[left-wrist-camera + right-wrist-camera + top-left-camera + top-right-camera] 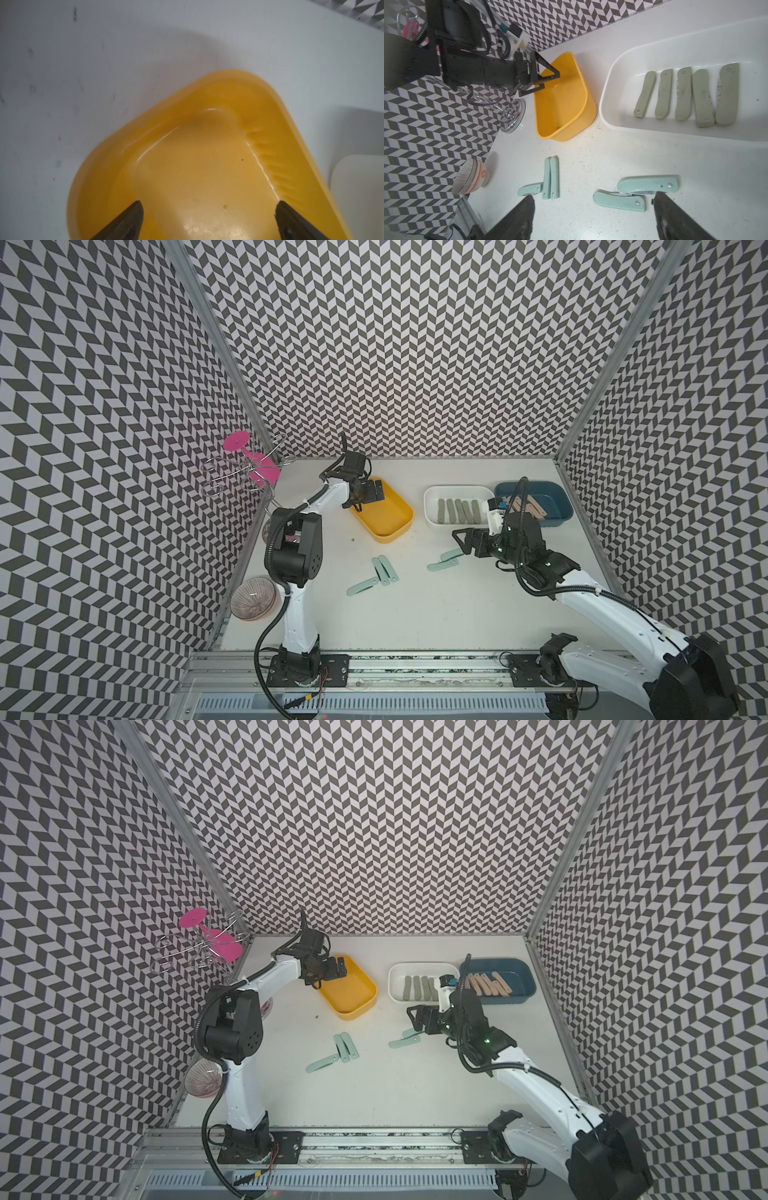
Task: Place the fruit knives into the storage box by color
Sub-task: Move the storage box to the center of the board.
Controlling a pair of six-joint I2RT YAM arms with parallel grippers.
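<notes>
Mint knives: five lie loose on the table. A pair overlaps just right of the middle, and a group of three touches near the middle.
Sorted knives: the green knives lie side by side in the white box. The pink knives are in the blue box. Both boxes sit along the far edge.
Yellow box: the yellow box is empty and sits askew toward the far left, probably meant for the mint colour.
Right gripper: the right gripper has its jaws apart and holds nothing, poised just over the pair.
Left gripper: the left gripper is spread wide and empty above the yellow box.
Risk, double pick: the pair overlaps, so closing there may catch both or flick one away.
Risk, blade: a bit of steel shows between the pair. A half-open knife could swing or slip in the pinch.
Risk, flat grip: the knives lie flat, so fingertips may skid off or scrape the table.
Risk, wrong box: the white box is closest, so a short carry could mix the colours.
Risk, collision: carrying to the yellow box brings both arms together there.
Risk, edge clutter: the bowl and glass rack at the left edge could be knocked by a wide left-arm sweep.
</notes>
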